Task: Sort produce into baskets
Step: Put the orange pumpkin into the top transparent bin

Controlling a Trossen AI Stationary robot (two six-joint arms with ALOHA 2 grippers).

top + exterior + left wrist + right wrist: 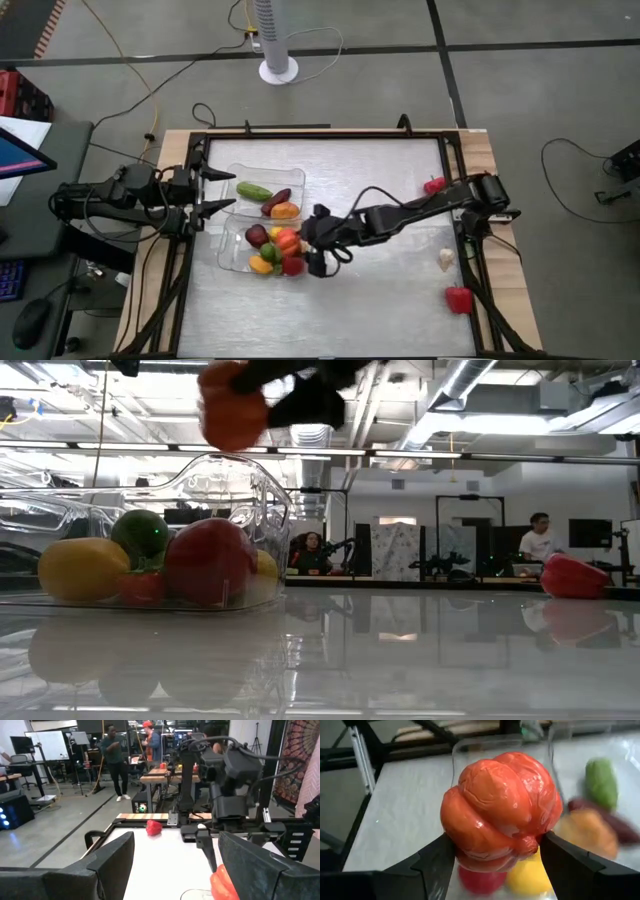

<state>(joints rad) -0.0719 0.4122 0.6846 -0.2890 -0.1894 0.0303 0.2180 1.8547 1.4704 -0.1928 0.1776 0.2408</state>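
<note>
Holding an orange pepper (500,810) clamped between both fingers of the right gripper (497,857), one finger (432,865) pressed on each flank, most of the pepper bulging up past the tips. Reaching in from the table's right side, right gripper (300,243) over the near basket (232,257). Seen in low view as pepper (232,405) hanging clear above the basket (270,500), not touching the produce under it.

Sitting in the near basket: yellow piece (82,568), green piece (140,532), big red piece (210,560), small red one (142,588), touching in a cluster. Dark purple piece (257,235) also there, at the cluster's edge toward the far basket.

Lying in the far basket (240,175): green piece (253,191), dark purple piece (277,199), orange-yellow piece (285,211), the last two touching.

Left loose on the table (380,310), well apart from the baskets: red piece (434,186) beside the right arm's base, whitish piece (445,260) near the right edge, red pepper (459,299) nearer the front right corner.

Waiting at the table's left edge, just beside the baskets: left gripper (215,190), fingers (112,857) spread apart, gripping nothing.
</note>
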